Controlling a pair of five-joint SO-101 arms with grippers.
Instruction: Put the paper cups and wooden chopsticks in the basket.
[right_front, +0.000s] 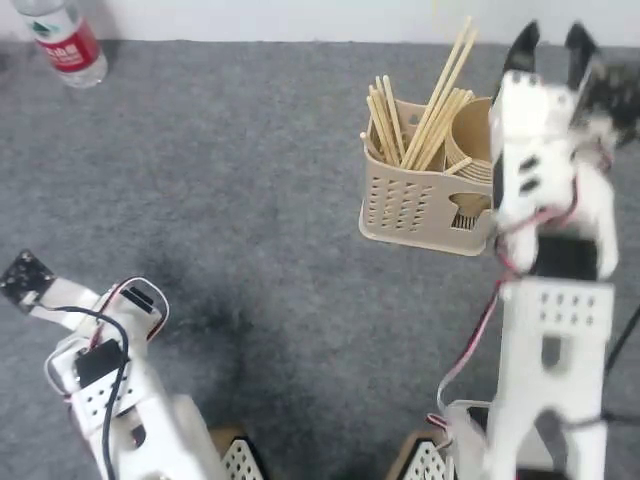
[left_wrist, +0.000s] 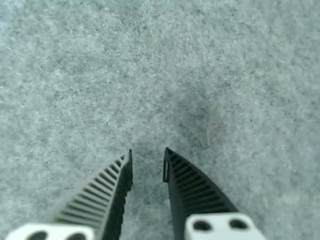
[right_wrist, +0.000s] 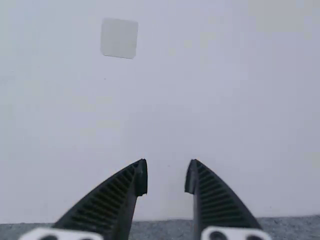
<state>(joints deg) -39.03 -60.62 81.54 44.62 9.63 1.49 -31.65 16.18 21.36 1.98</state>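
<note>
A beige slotted basket (right_front: 408, 205) stands on the grey carpet at the back right. Several wooden chopsticks (right_front: 425, 110) stick upright out of its left compartment. Stacked paper cups (right_front: 470, 140) lie in its right compartment. My right gripper (right_front: 550, 45) is raised just right of the basket, pointing at the back wall; in the right wrist view the right gripper (right_wrist: 166, 175) is open and holds nothing. The left arm (right_front: 105, 365) is folded at the front left. My left gripper (left_wrist: 147, 157) is open over bare carpet, with nothing between its fingers.
A plastic water bottle (right_front: 65, 40) with a red label lies at the back left corner. A white wall (right_front: 300, 15) runs along the far edge, with a small square plate (right_wrist: 119, 38) on it. Grey carpet (right_front: 250, 200) spreads between the arms and basket.
</note>
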